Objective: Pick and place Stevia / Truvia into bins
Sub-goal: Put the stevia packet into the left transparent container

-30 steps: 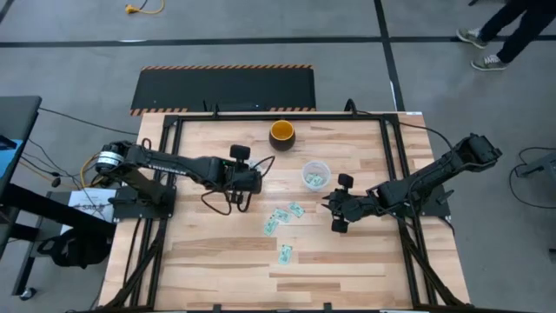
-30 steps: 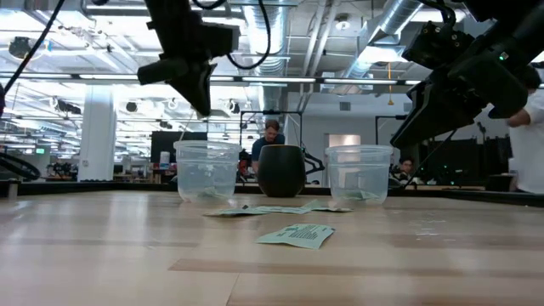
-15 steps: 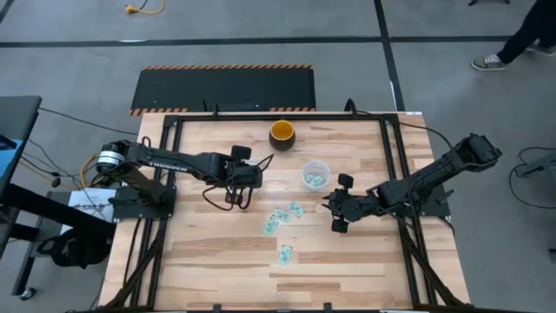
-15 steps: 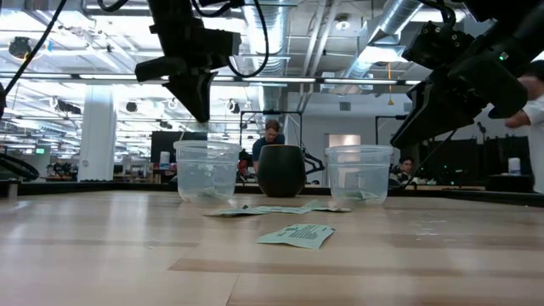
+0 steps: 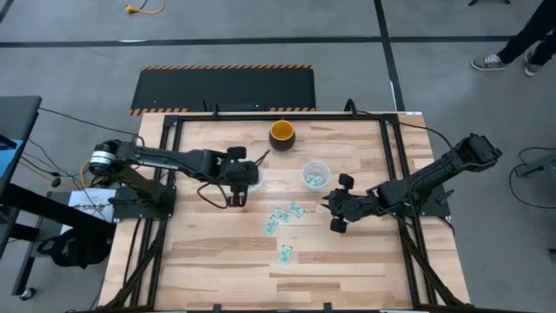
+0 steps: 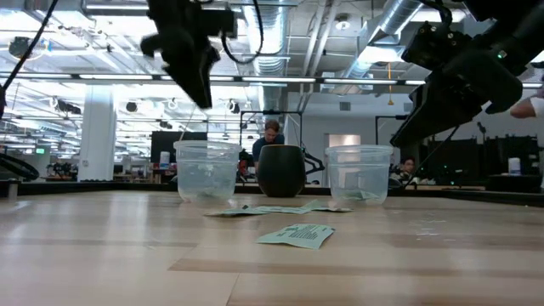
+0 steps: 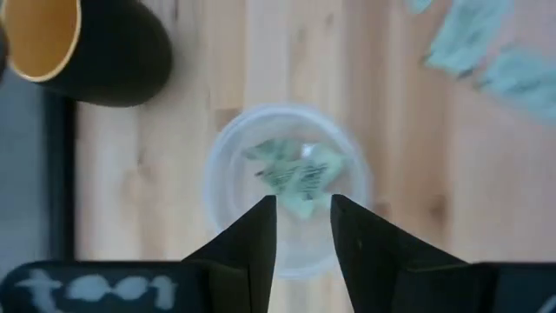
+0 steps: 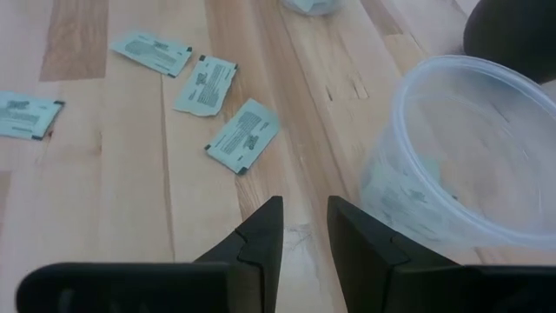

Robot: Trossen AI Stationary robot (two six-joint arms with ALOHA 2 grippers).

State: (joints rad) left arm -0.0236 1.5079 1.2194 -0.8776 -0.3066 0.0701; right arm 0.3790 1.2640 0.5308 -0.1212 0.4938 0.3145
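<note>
Two clear cups stand on the table: the left cup (image 5: 255, 173) (image 6: 206, 170) (image 7: 287, 187) and the right cup (image 5: 314, 175) (image 6: 359, 172) (image 8: 460, 156). Green and white sachets lie inside both. Several loose sachets lie flat on the wood near the cups (image 5: 276, 217) (image 5: 295, 209) (image 5: 285, 253) (image 6: 297, 234) (image 8: 244, 135). My left gripper (image 5: 239, 180) (image 6: 202, 98) (image 7: 302, 204) hangs open above the left cup's left side, holding nothing. My right gripper (image 5: 334, 213) (image 8: 300, 222) waits open above the table, right of the loose sachets and nearer than the right cup.
A dark bowl with an orange inside (image 5: 281, 133) (image 6: 281, 170) (image 7: 78, 48) stands toward the far edge, between the two cups. Bare wood runs along the near edge (image 5: 217, 278). A person's legs (image 5: 512, 52) show on the floor beyond the far right corner.
My left gripper has turned a little, uncovering the left cup below it. The cups and loose sachets have stayed where they were.
</note>
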